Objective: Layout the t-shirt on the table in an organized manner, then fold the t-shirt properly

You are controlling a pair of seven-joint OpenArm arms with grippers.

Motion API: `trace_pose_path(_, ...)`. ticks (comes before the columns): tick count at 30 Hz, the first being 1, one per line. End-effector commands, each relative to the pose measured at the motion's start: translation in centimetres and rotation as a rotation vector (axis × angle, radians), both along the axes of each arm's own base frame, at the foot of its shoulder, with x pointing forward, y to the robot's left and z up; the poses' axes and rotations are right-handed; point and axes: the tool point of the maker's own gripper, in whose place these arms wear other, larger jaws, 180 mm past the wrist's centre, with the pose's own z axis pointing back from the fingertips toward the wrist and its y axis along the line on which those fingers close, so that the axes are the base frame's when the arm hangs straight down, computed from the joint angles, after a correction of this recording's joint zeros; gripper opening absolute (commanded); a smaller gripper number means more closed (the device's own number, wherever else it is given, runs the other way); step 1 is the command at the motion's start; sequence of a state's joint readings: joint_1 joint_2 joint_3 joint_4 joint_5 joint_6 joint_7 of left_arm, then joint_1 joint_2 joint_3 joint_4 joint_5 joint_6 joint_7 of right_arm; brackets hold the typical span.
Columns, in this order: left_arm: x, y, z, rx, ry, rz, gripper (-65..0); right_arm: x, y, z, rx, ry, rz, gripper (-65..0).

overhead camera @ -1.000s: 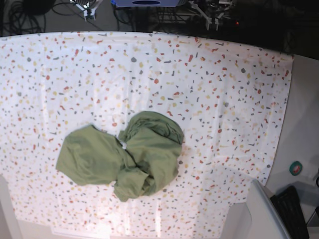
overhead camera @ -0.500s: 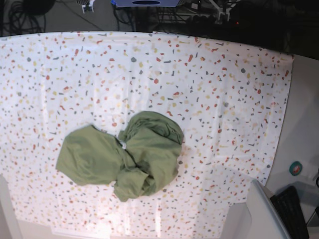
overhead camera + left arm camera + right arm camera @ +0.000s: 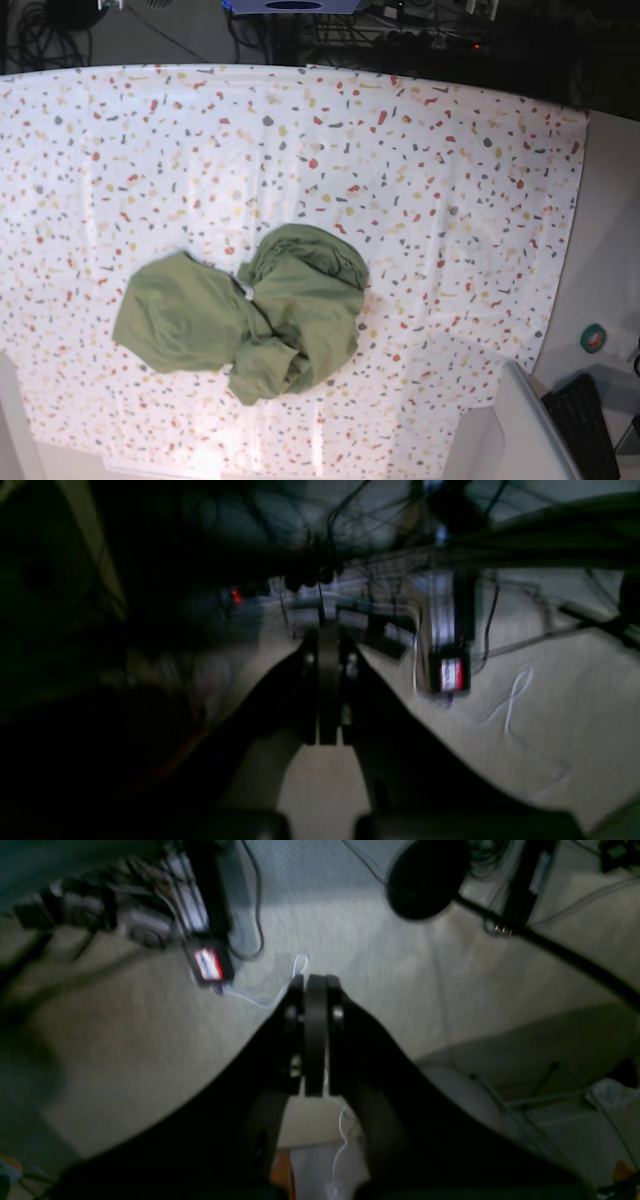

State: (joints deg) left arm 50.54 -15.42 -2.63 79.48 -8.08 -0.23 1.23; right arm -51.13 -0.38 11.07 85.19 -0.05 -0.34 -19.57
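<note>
Both arms' white tips, which showed at the top edge of the base view a second ago, have moved apart and now only just show there, while the shirt lies exactly as before. On the table (image 3: 450,200), with its flecked white cloth, the shirt (image 3: 245,310) sits crumpled in the near-centre part, a little left of the middle: a flatter lobe spreads to the left, a rounded bunched mound rises to the right, and a twisted fold hangs at the lower middle. A small white tag (image 3: 247,291) shows where the two lobes meet. Nothing touches the cloth. Further right, past the cloth's edge, a plain pale surface carries a small teal disc (image 3: 594,337), and a keyboard (image 3: 585,425) lies at the lower right corner. In the right wrist view the right gripper (image 3: 315,1040) has its dark fingers pressed together, empty, pointing over a pale floor with cables and a small red-and-white labelled box (image 3: 207,965). In the left wrist view, blurred and dim, the left gripper (image 3: 327,690) is likewise closed on nothing, above the same floor and the same box (image 3: 451,674).
</note>
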Motion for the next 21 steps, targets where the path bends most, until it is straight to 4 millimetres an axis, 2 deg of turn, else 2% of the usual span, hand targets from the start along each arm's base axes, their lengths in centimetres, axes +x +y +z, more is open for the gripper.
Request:
trace_pose_path(1,1.2,1.0,2.1,0.010,-0.064,0.015,-65.0,2.3,-0.5,1.5,-0.018,-0.083,0.013,-65.0)
trace_pose_path(4,5.0,1.9,7.0,-0.016,-0.212,0.070,-65.0,6.5,-0.6,5.0,-0.039,-0.222,0.043,-65.0)
trace_pose_path(6,8.0,2.2,10.0,-0.027,-0.315,0.074,-65.0,10.3,-0.7,7.3,-0.053,-0.334,0.062,-65.0)
trace_pose_path(9,10.7,1.9,12.9,-0.027,-0.414,0.051,-65.0,15.5,-0.7,10.1,-0.066,-0.486,0.076,-65.0)
trace_pose_path(11,13.6,1.3,14.5,-0.044,-0.501,0.041,-65.0,19.8,-0.6,11.7,-0.072,-0.596,0.079,-65.0)
trace_pose_path(14,17.1,1.1,15.2,-0.050,-0.546,0.047,-65.0,25.4,-0.1,13.2,-0.060,-0.699,0.076,-65.0)
trace_pose_path(17,20.3,0.9,14.8,-0.060,-0.490,0.093,-65.0,30.2,1.8,13.9,-0.005,-0.682,0.081,-65.0)
trace_pose_path(18,21.3,0.6,14.6,-0.072,-0.472,0.118,-65.0,31.9,2.3,14.5,0.007,-0.681,0.082,-60.6)
trace_pose_path(20,23.1,0.3,14.5,-0.095,-0.448,0.166,-63.7,34.6,3.4,14.9,0.032,-0.670,0.094,-46.8)
trace_pose_path(21,24.2,-0.1,14.6,-0.117,-0.452,0.192,-54.3,36.0,4.0,15.1,0.044,-0.675,0.109,-40.5)
